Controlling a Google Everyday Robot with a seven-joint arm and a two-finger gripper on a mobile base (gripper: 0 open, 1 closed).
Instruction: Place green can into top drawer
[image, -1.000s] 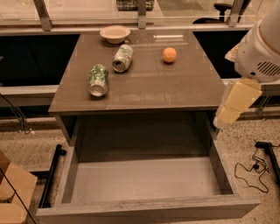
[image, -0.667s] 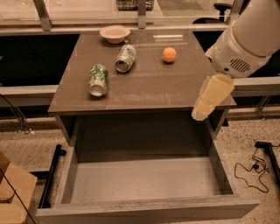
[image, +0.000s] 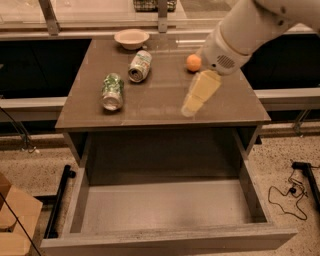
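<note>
We note the green can (image: 112, 91) lying on its side on the cabinet top (image: 160, 112), left part, near the left edge. A paler can (image: 140, 65) and a bowl (image: 131, 38) sit behind it. The gripper (image: 192, 102) hangs over the right-centre, close to the front edge and just forward of the orange (image: 194, 62); spread or closed, we cannot tell. Open surface lies between can and gripper. The top drawer (image: 165, 241) stands pulled out below.

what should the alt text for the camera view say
The robot's claw hangs over the right half of a brown cabinet top, apart from the green can lying on its side at the left. The top drawer below is pulled open with nothing in it. A paler can, an orange and a bowl sit farther back.
</note>
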